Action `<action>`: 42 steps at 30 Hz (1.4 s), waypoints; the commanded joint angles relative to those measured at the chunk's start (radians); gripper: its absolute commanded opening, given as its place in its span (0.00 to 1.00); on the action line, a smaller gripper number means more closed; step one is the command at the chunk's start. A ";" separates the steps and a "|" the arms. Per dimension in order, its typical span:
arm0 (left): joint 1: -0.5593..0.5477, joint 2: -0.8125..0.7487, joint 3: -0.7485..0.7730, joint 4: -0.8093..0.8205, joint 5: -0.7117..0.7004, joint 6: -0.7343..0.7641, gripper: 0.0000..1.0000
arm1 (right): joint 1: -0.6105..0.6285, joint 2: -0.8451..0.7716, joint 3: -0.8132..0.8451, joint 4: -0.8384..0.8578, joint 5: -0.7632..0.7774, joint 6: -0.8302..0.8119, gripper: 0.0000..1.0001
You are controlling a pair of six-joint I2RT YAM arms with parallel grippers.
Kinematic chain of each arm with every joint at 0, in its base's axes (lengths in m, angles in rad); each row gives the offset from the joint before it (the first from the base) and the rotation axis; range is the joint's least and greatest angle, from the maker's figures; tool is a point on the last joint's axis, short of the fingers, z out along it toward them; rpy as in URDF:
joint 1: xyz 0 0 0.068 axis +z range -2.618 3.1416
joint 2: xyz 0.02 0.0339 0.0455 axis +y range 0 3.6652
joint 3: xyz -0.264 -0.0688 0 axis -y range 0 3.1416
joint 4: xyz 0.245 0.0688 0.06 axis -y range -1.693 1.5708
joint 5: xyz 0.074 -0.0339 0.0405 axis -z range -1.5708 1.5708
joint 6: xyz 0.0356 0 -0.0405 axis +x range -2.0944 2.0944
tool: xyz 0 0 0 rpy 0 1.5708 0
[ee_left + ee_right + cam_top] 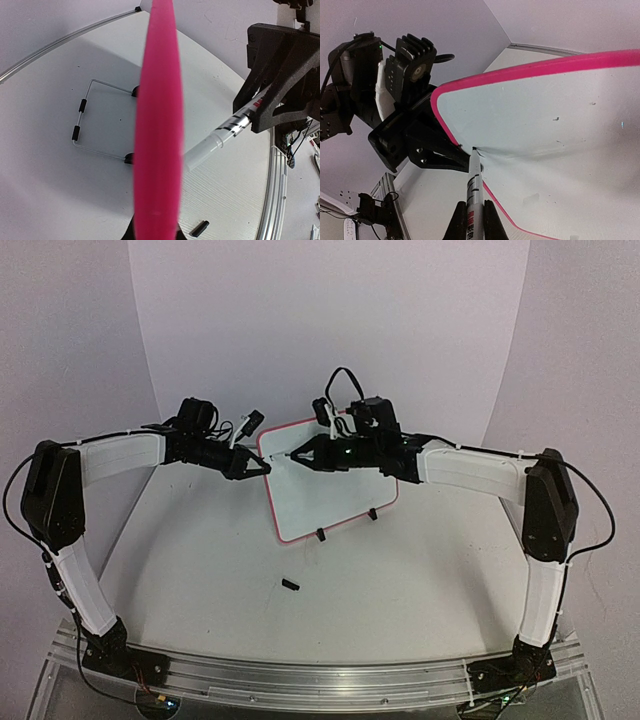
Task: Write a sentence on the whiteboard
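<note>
The whiteboard (335, 490), white with a red-pink frame, stands tilted on black feet at the table's middle. My left gripper (263, 468) is shut on its left edge; the frame (159, 125) fills the left wrist view between the jaws. My right gripper (304, 454) is shut on the black-and-white marker pen (475, 187). The pen's tip touches the board face (555, 150) near the upper left edge, close to the left fingers (445, 157). No lettering of the sentence shows on the board, only a few small specks.
The black pen cap (291, 585) lies on the table in front of the board; it also shows in the left wrist view (200, 228). A wire stand (82, 125) props the board from behind. A metal rail (320, 680) runs along the near table edge.
</note>
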 commanded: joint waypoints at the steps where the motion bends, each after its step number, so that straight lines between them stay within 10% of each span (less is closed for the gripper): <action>1: -0.012 0.000 -0.001 -0.076 0.024 0.005 0.00 | 0.000 -0.030 0.031 0.092 0.062 0.007 0.00; 42: -0.018 -0.014 -0.002 -0.084 0.019 0.013 0.00 | 0.000 -0.097 -0.168 0.194 0.120 0.051 0.00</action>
